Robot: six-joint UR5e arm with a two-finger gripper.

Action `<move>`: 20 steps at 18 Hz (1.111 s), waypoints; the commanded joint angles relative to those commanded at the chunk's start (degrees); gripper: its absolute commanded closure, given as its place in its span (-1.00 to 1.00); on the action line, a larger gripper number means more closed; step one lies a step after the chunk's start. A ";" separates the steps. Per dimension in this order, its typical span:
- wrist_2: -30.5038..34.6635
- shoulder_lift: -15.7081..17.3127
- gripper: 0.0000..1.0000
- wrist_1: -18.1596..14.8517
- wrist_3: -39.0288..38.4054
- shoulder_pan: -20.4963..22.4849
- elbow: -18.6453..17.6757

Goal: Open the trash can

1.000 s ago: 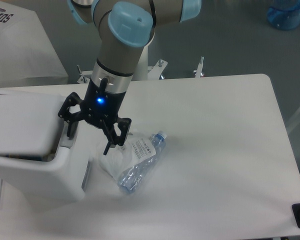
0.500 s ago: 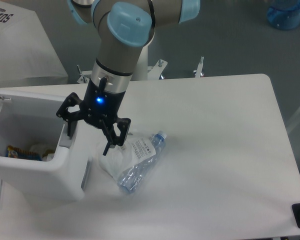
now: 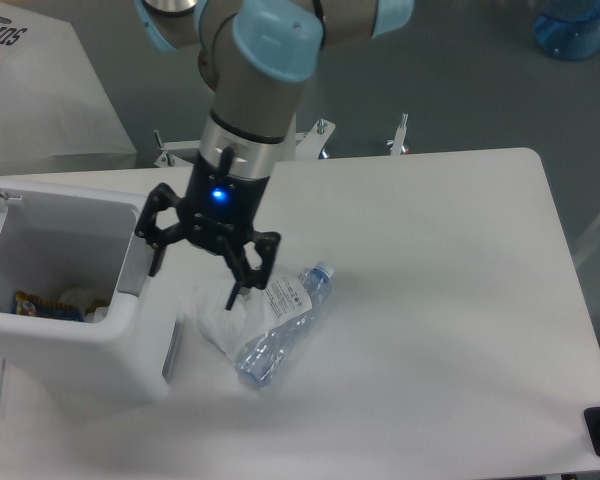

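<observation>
Lid is up now: a second ago it lay flat across the trash can (image 3: 75, 300), half a second ago it had already swung back, and in this view I see only its edge standing at the far left of the frame. The bin sits at the left end of the worktop (image 3: 440, 330), its mouth open to me, with some wrappers visible at the bottom. From that I judge the opening done, or as good as done.

The other change is the arm. My claw (image 3: 195, 270) has shifted a little to the right and away from the bin's rim since the last two pictures, where one finger hung right at the inner corner by the grey tab. Now it hovers between the bin and the clear bottle (image 3: 280, 325), which lies on its side on a crumpled white wrapper, just beside the bin's right wall. The fingers are spread and grip nothing.

What remains, I think, is only to pull clear without brushing the rim or nudging the bottle below the right finger.
</observation>
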 joint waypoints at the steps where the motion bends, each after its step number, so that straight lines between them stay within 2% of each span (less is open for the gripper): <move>1: 0.00 -1.05 -1.00 0.00 0.09 1.05 0.35; 5: 0.96 -6.58 -1.00 1.49 0.53 2.20 3.25; 8: 2.81 -8.87 -1.00 3.34 0.53 3.69 4.13; 13: 7.38 -13.00 -1.00 3.25 1.40 7.73 7.99; 15: 8.26 -15.63 -1.00 2.99 3.50 8.53 9.84; 18: 13.61 -19.07 -1.00 2.55 9.74 8.53 10.81; 20: 14.94 -19.87 -1.00 1.94 13.78 8.71 11.60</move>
